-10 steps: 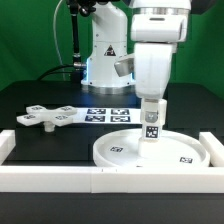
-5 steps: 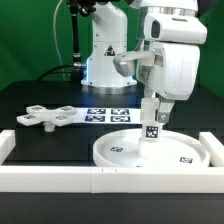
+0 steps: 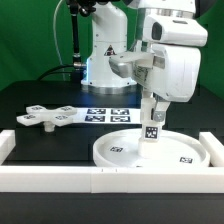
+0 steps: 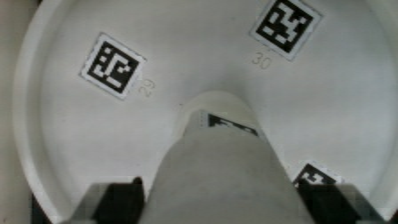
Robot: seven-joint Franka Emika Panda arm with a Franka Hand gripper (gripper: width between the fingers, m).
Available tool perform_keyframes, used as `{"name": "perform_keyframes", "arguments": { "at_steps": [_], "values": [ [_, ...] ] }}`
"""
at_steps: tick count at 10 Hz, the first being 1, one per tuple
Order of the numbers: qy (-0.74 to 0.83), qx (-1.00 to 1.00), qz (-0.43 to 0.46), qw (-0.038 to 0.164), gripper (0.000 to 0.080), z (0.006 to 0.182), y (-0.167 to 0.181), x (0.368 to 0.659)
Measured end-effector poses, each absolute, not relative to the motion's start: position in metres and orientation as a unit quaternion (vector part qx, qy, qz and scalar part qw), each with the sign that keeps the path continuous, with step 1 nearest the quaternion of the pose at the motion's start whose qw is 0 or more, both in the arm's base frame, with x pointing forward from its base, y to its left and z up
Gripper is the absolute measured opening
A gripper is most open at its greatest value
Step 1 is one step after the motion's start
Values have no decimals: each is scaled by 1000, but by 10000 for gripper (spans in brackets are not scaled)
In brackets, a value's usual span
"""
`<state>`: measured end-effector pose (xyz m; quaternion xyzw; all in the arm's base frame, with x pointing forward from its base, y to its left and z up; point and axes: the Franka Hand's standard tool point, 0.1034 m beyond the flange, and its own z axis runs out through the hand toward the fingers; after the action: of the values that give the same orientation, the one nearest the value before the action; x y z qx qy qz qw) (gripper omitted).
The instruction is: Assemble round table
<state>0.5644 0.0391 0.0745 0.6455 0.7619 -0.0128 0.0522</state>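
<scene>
The large round disc (image 3: 120, 152) lies flat on the table inside the white rails. The short cylindrical post (image 3: 152, 131) stands upright on the disc's middle, its tags facing the camera. My gripper (image 3: 153, 110) comes down from above and is shut on the post's top. In the wrist view the post (image 4: 222, 140) runs between my two dark fingers (image 4: 125, 200), with the disc (image 4: 178, 50) and its tags below it. The flat cross-shaped piece (image 3: 45, 117) lies on the black table at the exterior view's left, apart from the disc.
White border rails run along the front (image 3: 100, 180), the left (image 3: 6, 145) and the right (image 3: 214, 146). The marker board (image 3: 108, 113) lies behind the disc. The robot base (image 3: 105, 60) stands at the back.
My wrist has turned about the vertical axis, showing a different side of the hand. The post stays upright at the same spot on the disc.
</scene>
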Motion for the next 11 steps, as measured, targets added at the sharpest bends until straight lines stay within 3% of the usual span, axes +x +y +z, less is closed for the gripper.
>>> {"name": "perform_keyframes", "arguments": {
  "at_steps": [4, 11],
  "values": [
    [740, 671, -11, 51, 410, 74, 39, 564],
    [369, 928, 14, 49, 410, 73, 43, 562]
  ]
}}
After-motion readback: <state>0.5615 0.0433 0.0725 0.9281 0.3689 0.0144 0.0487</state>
